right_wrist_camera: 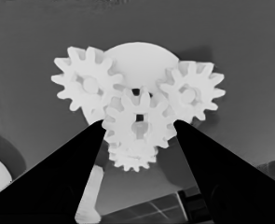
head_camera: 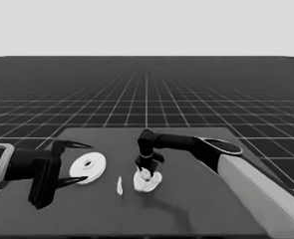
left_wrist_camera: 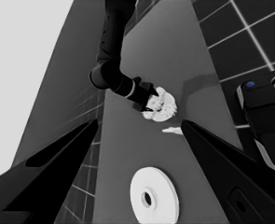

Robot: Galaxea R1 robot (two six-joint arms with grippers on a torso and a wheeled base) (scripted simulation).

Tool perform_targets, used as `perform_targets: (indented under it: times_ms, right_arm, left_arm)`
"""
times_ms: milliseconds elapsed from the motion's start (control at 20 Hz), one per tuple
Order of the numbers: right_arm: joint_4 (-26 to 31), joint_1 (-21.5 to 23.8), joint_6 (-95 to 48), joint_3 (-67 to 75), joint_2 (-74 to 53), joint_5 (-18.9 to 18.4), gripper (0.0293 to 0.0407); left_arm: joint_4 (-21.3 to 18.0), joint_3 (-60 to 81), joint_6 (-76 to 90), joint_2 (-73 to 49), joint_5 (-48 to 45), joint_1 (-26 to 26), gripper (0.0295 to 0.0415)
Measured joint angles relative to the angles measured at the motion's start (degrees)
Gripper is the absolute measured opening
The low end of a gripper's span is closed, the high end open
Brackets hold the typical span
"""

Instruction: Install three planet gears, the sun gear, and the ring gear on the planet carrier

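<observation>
head view, item list by size, placed against the smaller round part. table [head_camera: 201,209]: dark, bare of any readable writing or labels. right arm [head_camera: 256,184]: reaches in over the table to the smaller round part. left arm [head_camera: 17,167]: waits at the table's left end, well apart from the smaller round part. larger round part [head_camera: 88,167]: flat on the table, left of the smaller round part and apart from it, between the spread fingers of the left gripper [head_camera: 75,163] but not held. smaller round part [head_camera: 147,180]: near the table's middle, carrying gears. right gripper [head_camera: 145,172]: directly over the smaller round part; in the right wrist view its fingers stand at either side of the centre gear [right_wrist_camera: 138,120], pinching it. planet gears [right_wrist_camera: 88,84]: three seated on the smaller round part, around its middle, with the centre gear held above them, not yet meshing. thin white piece [head_camera: 119,185]: just left of the smaller round part, not touching it.
</observation>
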Motion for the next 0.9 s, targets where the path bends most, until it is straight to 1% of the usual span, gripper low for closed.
perform_targets:
  times_ms: [900]
  right_arm:
    - [-0.03,-0.07,10.80,-0.04,-0.05,0.00,0.0309]
  left_arm:
    - [0.00,0.00,0.00,0.00,0.00,0.00,0.0385]
